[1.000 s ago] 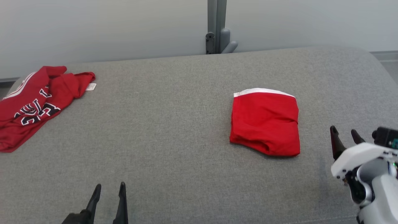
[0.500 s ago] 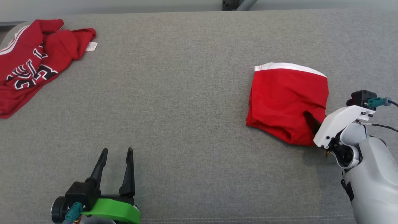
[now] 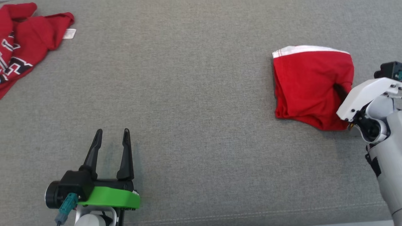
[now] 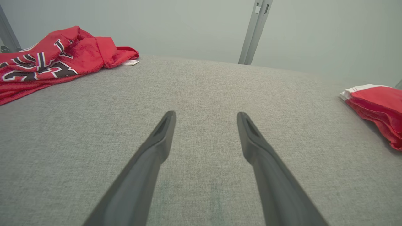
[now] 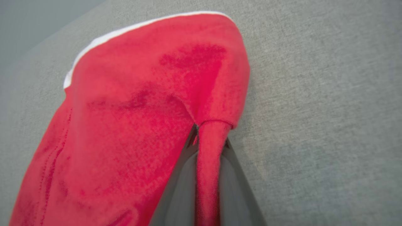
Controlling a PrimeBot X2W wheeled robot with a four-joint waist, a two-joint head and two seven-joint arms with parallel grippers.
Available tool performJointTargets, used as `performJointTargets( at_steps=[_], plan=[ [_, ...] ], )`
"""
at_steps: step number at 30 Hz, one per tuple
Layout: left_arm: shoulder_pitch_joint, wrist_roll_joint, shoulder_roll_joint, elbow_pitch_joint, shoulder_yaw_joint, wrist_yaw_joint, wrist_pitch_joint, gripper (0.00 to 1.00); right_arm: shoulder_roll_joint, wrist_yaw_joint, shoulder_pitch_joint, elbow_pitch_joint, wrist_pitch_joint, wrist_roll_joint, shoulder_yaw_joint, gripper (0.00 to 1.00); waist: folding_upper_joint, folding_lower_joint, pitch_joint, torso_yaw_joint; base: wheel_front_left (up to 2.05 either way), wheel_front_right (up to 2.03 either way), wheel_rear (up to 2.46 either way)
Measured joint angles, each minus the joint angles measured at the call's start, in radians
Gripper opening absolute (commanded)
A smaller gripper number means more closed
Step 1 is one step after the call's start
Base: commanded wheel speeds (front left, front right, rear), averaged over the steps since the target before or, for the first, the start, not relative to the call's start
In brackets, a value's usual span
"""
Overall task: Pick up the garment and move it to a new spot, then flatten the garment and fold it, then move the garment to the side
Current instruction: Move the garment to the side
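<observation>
From the head view, the folded garment (image 3: 309, 81), red with a white band along its far edge, lies on the grey fabric-covered counter (image 3: 201, 78). The right end effector (image 3: 339, 91) reaches into its right edge with the dark fingers buried in the cloth. Gripping at the edge looks meant to let the folded bundle be dragged or lifted aside without opening it, which would suit the last step of the task. Well to the left of the garment and nearer the robot, the left end effector (image 3: 113, 131) rests just over the counter with its fingers spread and nothing between them, apparently kept out of the way. Far to the left of the garment lies a crumpled red jersey (image 3: 22, 37) with dark lettering and a small white label (image 3: 69, 33).

In the left wrist view, the spread fingers point across bare grey weave. The garment lies off to their right, the jersey off to their left. Behind the counter are a plain pale wall (image 4: 188, 25) and a grey metal post (image 4: 255, 31).

The right wrist view shows the fingers pressed together on a narrow fold of the garment's red hem. The rest of the cloth lies slack on the counter.
</observation>
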Motion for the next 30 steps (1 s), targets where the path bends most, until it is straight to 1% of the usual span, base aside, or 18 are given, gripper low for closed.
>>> performJointTargets(
  at_steps=[2, 7, 11, 13, 15, 19, 20, 21, 25, 28, 30],
  plan=[
    [-0.013, 0.012, 0.0, -0.015, 0.0, 0.0, 0.0, 1.0, -0.042, 0.0, -0.032, 0.007, -0.016, -0.007, 0.022, 0.0, 0.0, 0.0, 0.019, -0.023, 0.0, 0.0, 0.0],
    [-0.063, 0.05, 0.0, -0.022, -0.018, -0.012, 0.0, 1.0, -0.163, 0.0, -0.128, 0.052, -0.1, -0.093, 0.098, 0.0, 0.0, 0.0, 0.084, -0.071, 0.0, 0.0, 0.0],
    [-0.102, 0.057, -0.001, -0.038, -0.042, -0.023, 0.0, 1.0, -0.254, 0.0, -0.186, 0.106, -0.177, -0.165, 0.17, 0.0, 0.0, 0.0, 0.14, -0.093, 0.0, 0.0, 0.0],
    [-0.106, 0.058, -0.001, -0.049, -0.044, -0.025, 0.0, 1.0, -0.297, 0.0, -0.221, 0.144, -0.212, -0.201, 0.189, 0.0, 0.0, 0.0, 0.167, -0.097, 0.0, 0.0, 0.0],
    [-0.104, 0.064, 0.0, -0.051, -0.041, -0.026, 0.0, 1.0, -0.329, 0.0, -0.252, 0.187, -0.24, -0.243, 0.208, 0.0, 0.0, 0.0, 0.189, -0.096, 0.0, 0.0, 0.0],
    [-0.077, 0.067, 0.007, -0.066, -0.021, -0.026, 0.0, 1.0, -0.361, 0.0, -0.299, 0.275, -0.282, -0.3, 0.221, 0.0, 0.0, 0.0001, 0.203, -0.077, 0.0, 0.0, 0.0],
    [-0.07, 0.067, 0.009, -0.069, -0.014, -0.024, 0.0, 1.0, -0.371, 0.0, -0.318, 0.297, -0.3, -0.319, 0.213, 0.26, 0.0, 0.0002, 0.202, -0.071, 0.0, 0.0, 0.0],
    [-0.065, 0.067, 0.01, -0.07, -0.009, -0.023, 0.0, 1.0, -0.378, 0.0, -0.334, 0.318, -0.314, -0.34, 0.209, 1.0, 0.0, 0.0001, 0.2, -0.066, 0.0, 0.0, 0.0],
    [-0.05, 0.066, 0.01, -0.077, 0.0, -0.022, 0.0, 1.0, -0.369, 0.0, -0.353, 0.396, -0.375, -0.4, 0.189, 1.0, 0.0, 0.0001, 0.179, -0.06, 0.0, 0.0, 0.0],
    [-0.039, 0.063, 0.009, -0.078, 0.006, -0.018, 0.0, 1.0, -0.347, 0.0, -0.383, 0.404, -0.467, -0.427, 0.161, 1.0, 0.0, 0.0001, 0.159, -0.065, 0.0, 0.0, 0.0],
    [-0.032, 0.057, 0.008, -0.073, 0.01, -0.017, 0.0, 1.0, -0.32, 0.0, -0.384, 0.395, -0.537, -0.438, 0.143, 1.0, 0.0, 0.0001, 0.143, -0.072, 0.0, 0.0, 0.0]
  ],
)
